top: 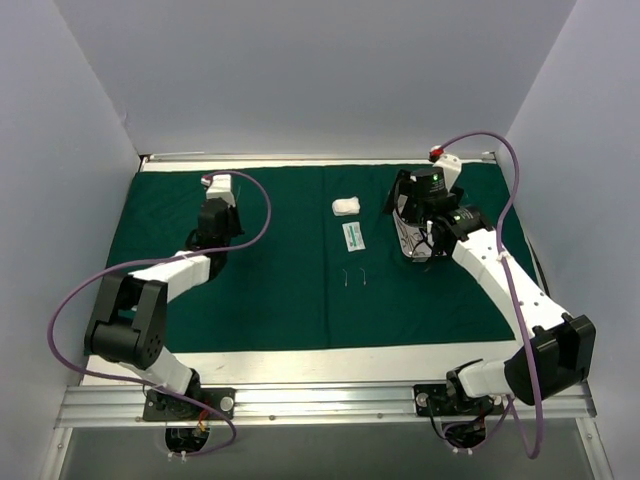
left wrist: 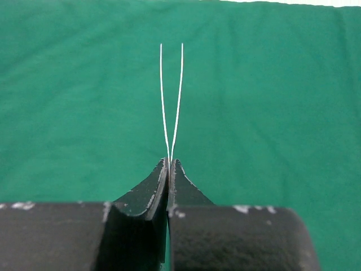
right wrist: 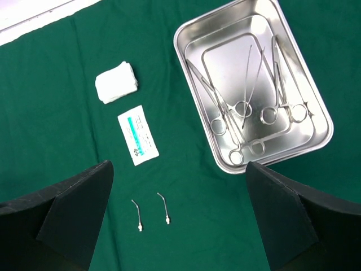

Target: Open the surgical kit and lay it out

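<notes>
Green drape (top: 270,290) covers the desk. Near its middle lie two bent metal tips (right wrist: 137,214), then the white-green packet (right wrist: 137,135), its print unreadable, then gauze (right wrist: 116,82). Right of these, the steel tray (right wrist: 223,56) holds scissor-like instruments (right wrist: 243,107) beneath my released right jaws. My left jaws clench tweezers (left wrist: 171,96) over the drape's left part.

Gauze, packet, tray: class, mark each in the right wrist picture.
Gauze (right wrist: 116,82), right wrist view, middle of the wad.
Packet (right wrist: 138,135), right wrist view, centre of its face.
Tray (right wrist: 318,113), right wrist view, right-hand rim.
</notes>
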